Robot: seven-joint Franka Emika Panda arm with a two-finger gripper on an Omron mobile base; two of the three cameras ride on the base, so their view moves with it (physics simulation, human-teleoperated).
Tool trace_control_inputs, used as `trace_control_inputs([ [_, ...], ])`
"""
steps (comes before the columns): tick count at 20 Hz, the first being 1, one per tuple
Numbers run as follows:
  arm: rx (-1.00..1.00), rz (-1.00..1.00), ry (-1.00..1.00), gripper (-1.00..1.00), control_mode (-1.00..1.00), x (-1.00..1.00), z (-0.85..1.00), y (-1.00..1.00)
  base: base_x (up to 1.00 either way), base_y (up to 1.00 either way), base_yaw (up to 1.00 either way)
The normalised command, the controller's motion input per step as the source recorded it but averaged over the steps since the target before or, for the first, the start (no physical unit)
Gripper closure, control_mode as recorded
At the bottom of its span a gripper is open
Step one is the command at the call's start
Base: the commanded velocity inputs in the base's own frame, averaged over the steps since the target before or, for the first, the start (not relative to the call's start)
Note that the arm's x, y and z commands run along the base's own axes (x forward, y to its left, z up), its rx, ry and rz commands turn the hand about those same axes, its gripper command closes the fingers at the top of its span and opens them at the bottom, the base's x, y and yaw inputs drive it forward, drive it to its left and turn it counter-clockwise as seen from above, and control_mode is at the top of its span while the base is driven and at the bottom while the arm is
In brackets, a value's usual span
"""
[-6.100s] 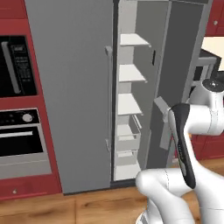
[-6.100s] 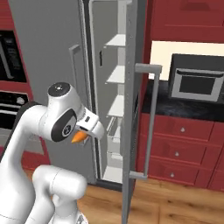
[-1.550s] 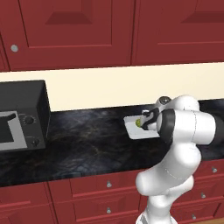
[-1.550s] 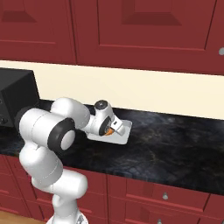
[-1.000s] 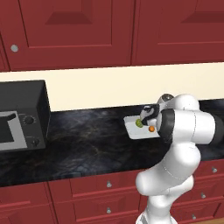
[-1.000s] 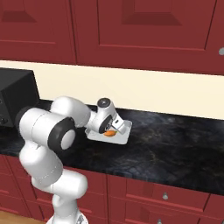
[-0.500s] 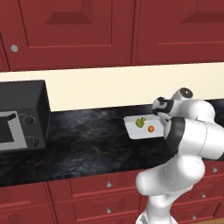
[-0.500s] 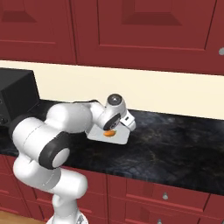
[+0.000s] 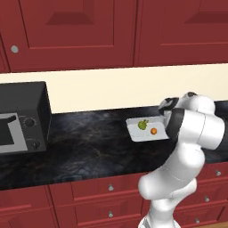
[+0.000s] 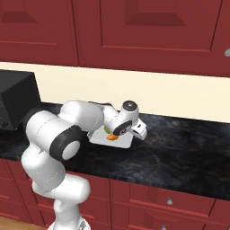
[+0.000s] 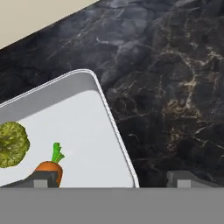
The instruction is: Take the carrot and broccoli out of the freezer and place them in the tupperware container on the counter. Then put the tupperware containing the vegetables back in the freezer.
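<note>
carrot (image 9: 153, 131) + broccoli (image 9: 142, 124) (side by side) in tupperware container (image 9: 136, 134) | container on counter (image 9: 89, 142)

Glossy black veined stone counter (image 11: 175, 78); smooth matt pale plastic tupperware container (image 11: 78, 122).

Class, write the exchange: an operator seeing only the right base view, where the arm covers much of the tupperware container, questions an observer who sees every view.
Operator: Is the broccoli in the tupperware container?
Observer: Yes. The left base view shows it inside, beside the carrot, not touching.
Operator: Does the gripper hold anything?
Observer: No. In the hand view its tips stand wide apart, and the carrot lies on the container floor.
</note>
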Motion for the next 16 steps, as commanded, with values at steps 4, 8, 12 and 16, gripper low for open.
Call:
trace_control_inputs([
  [4,0.0,0.11,0.05,-1.0,-1.0,0.19,-0.23,-0.15,0.0,0.0,0.0],
  [8,0.0,0.08,0.1,-1.0,-1.0,0.23,-0.32,0.0,0.0,0.0,0.0],
  [12,0.0,0.08,0.12,-1.0,-1.0,0.39,-0.33,-0.01,0.0,0.0,0.0],
  [16,0.0,0.07,0.17,-1.0,-1.0,0.5,-0.33,-0.01,0.0,0.0,0.0],
])
